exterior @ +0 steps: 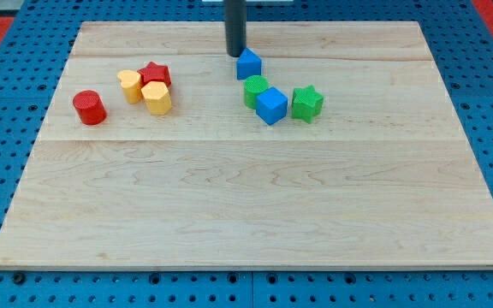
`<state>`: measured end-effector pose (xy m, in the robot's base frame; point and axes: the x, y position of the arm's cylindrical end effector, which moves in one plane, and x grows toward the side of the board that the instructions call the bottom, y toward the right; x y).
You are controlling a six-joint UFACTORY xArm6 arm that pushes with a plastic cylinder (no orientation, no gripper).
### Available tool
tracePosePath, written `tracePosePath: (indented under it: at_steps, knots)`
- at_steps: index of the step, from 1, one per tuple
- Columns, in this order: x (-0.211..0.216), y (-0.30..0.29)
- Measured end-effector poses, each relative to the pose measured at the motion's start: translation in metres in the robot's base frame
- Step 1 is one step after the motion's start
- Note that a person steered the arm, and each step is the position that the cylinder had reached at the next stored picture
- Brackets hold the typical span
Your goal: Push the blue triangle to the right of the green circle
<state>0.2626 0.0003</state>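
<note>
Rod (234,26) cut off at top

path right of green circle (255,89) | blocked: blue cube (271,105); green star (307,103) | board's lower half (255,205) open

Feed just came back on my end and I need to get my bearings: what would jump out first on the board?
My tip stands near the view's top centre, right against the upper left of the blue triangle. Just below it sit the green circle, a blue cube and a green star in a tight group. On the view's left are a red cylinder, a yellow heart, a red star and a yellow hexagon.
</note>
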Motion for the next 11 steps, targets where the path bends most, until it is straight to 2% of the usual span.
tracePosePath:
  at_steps: [1,2,3,4,6,7,8,10,11]
  knots:
    - [0.024,0.036]
    - [0.020,0.024]
    - [-0.005,0.016]
    - [0.008,-0.017]
    - [0.054,0.023]
    - [0.064,0.023]
    - [0.052,0.029]
    - [0.014,-0.044]
    - [0.018,-0.086]
